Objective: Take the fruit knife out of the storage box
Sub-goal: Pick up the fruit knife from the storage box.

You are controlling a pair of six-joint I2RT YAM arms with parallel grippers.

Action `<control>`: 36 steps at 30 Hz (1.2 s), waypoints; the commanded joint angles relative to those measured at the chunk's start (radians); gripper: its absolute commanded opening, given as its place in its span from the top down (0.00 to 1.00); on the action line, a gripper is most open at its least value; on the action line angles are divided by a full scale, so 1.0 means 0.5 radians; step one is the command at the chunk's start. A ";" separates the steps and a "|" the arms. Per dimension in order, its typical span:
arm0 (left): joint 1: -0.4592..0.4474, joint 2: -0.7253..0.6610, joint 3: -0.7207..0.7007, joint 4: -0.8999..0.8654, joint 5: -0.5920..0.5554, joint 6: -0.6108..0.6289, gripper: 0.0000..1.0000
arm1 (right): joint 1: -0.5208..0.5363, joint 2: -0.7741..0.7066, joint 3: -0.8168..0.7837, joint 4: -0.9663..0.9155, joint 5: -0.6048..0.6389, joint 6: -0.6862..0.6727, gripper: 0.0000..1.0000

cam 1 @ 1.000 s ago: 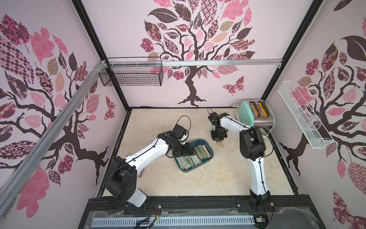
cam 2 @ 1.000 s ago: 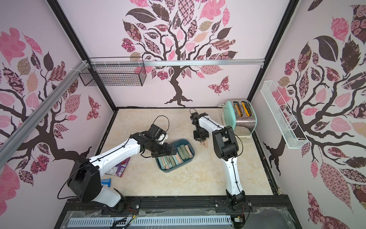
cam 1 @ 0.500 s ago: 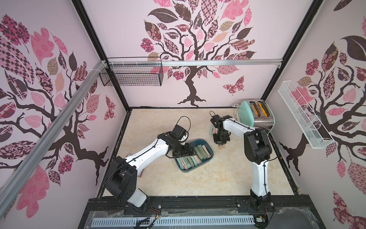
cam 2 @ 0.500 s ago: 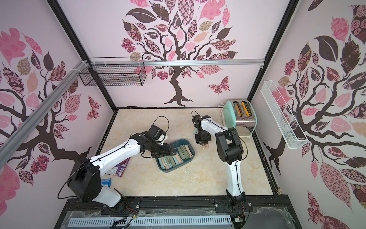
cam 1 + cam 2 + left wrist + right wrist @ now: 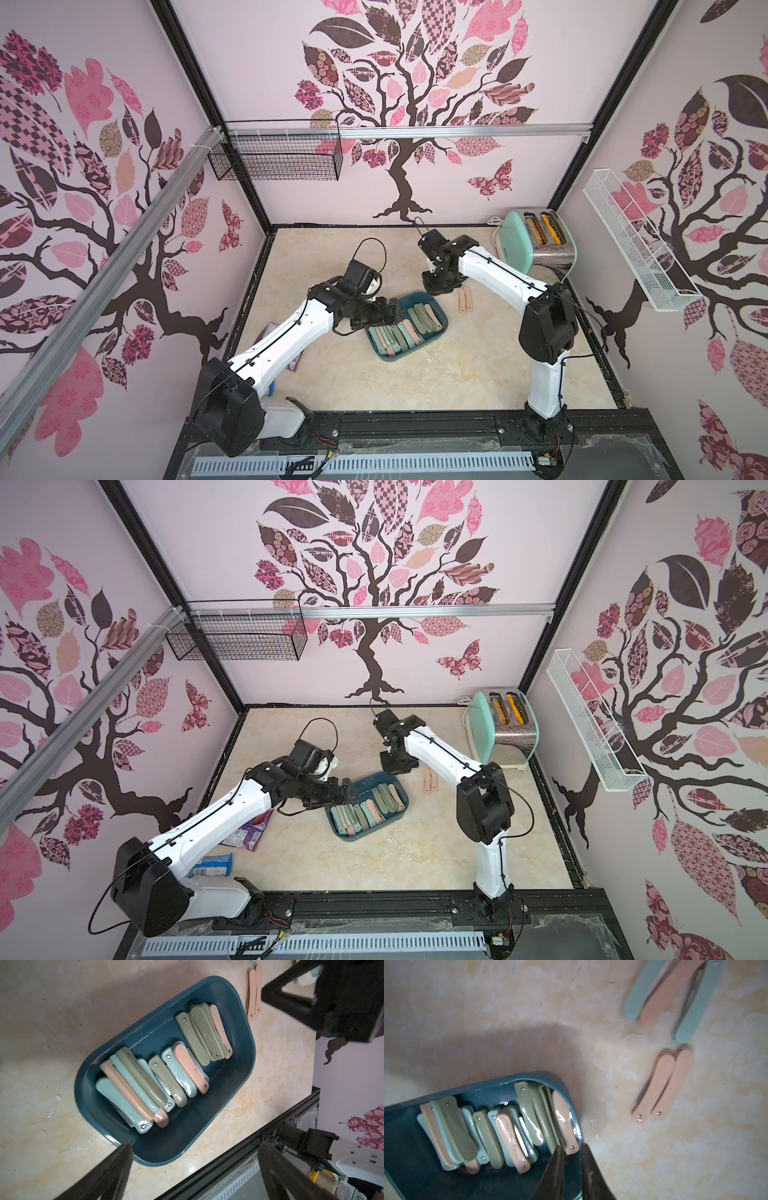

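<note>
Nearest the front rail, two snack wrappers are seen on the marbled table (image 5: 374, 875) beside the left arm's base: a blue packet (image 5: 212, 864) and, a little farther in, a purple packet (image 5: 249, 833). Toward the middle of the table the storage box (image 5: 239, 1068) is set at a slant. It is filled with folded fruit knives (image 5: 182, 1068) in green, mint and pink, laid side by side and partly overlapping. The left gripper (image 5: 193, 1147) is held over the end of the box nearest the left arm, its fingers (image 5: 116, 1167) spread fully wide with nothing caught between them. Over the far corner of the box the right gripper (image 5: 571, 1147) is held. Its jaws are parted only by a narrow slit and nothing is gripped. In the right wrist view the riveted end of the outermost pink knife (image 5: 563, 1120) is seen below that slit, lying against the box wall. Just beyond the box, toward the right, two pink knives (image 5: 464, 300) are laid on the table side by side, touching. A group of two mint knives and one pink (image 5: 675, 991) is found near them. In the far right corner a mint toaster (image 5: 513, 241) is placed, with something orange shown in each slot. A black wire basket (image 5: 276, 156) is hung on the back wall and a white wire basket (image 5: 636, 245) on the right wall.
</note>
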 commanded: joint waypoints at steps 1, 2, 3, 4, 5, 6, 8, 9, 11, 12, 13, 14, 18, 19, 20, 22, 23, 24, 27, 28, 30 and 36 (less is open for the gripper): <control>0.023 -0.105 -0.117 -0.056 -0.039 -0.024 0.02 | 0.083 0.082 0.011 -0.045 -0.041 0.004 0.80; 0.027 -0.141 -0.151 -0.054 -0.045 -0.035 0.02 | 0.108 0.111 0.023 -0.045 -0.052 0.001 0.79; 0.032 -0.170 -0.180 -0.055 -0.048 -0.043 0.02 | 0.128 0.138 0.033 -0.048 -0.061 -0.003 0.79; 0.034 -0.201 -0.210 -0.053 -0.048 -0.054 0.02 | 0.146 0.171 0.053 -0.058 -0.066 -0.006 0.79; 0.033 -0.231 -0.237 -0.057 -0.051 -0.063 0.02 | 0.161 0.206 0.072 -0.066 -0.066 -0.011 0.78; 0.034 -0.254 -0.255 -0.060 -0.051 -0.071 0.02 | 0.166 0.230 0.085 -0.071 -0.066 -0.013 0.77; 0.037 -0.296 -0.292 -0.069 -0.057 -0.081 0.02 | 0.172 0.290 0.121 -0.087 -0.077 -0.023 0.74; 0.037 -0.309 -0.302 -0.073 -0.059 -0.083 0.02 | 0.172 0.312 0.132 -0.092 -0.081 -0.026 0.72; 0.044 -0.331 -0.318 -0.093 -0.067 -0.078 0.02 | 0.172 0.362 0.158 -0.104 -0.100 -0.044 0.70; 0.047 -0.338 -0.326 -0.101 -0.067 -0.075 0.02 | 0.172 0.376 0.163 -0.108 -0.111 -0.047 0.70; 0.049 -0.346 -0.334 -0.106 -0.070 -0.069 0.02 | 0.175 0.392 0.171 -0.109 -0.128 -0.054 0.70; 0.053 -0.348 -0.342 -0.112 -0.068 -0.065 0.02 | 0.177 0.402 0.175 -0.109 -0.146 -0.058 0.70; 0.065 -0.348 -0.367 -0.105 -0.061 -0.055 0.02 | 0.199 0.424 0.184 -0.103 -0.175 -0.070 0.70; 0.066 -0.344 -0.369 -0.101 -0.055 -0.057 0.02 | 0.207 0.429 0.185 -0.098 -0.182 -0.073 0.70; 0.066 -0.344 -0.372 -0.095 -0.048 -0.056 0.02 | 0.212 0.437 0.186 -0.097 -0.179 -0.073 0.70; 0.067 -0.330 -0.374 -0.088 -0.044 -0.050 0.02 | 0.218 0.459 0.193 -0.103 -0.171 -0.073 0.70; 0.067 -0.326 -0.374 -0.087 -0.042 -0.048 0.02 | 0.218 0.470 0.197 -0.104 -0.165 -0.074 0.71; 0.068 -0.314 -0.374 -0.086 -0.039 -0.041 0.02 | 0.218 0.479 0.194 -0.106 -0.147 -0.073 0.71; 0.070 -0.290 -0.364 -0.084 -0.030 -0.019 0.02 | 0.218 0.503 0.229 -0.154 0.012 -0.053 0.71; 0.073 -0.283 -0.356 -0.086 -0.030 -0.015 0.02 | 0.220 0.492 0.228 -0.155 0.064 -0.053 0.72; 0.077 -0.274 -0.353 -0.083 -0.027 -0.007 0.02 | 0.218 0.442 0.192 -0.114 0.115 -0.062 0.72; 0.083 -0.243 -0.371 -0.060 0.000 0.001 0.02 | 0.218 0.427 0.155 -0.088 0.164 -0.094 0.70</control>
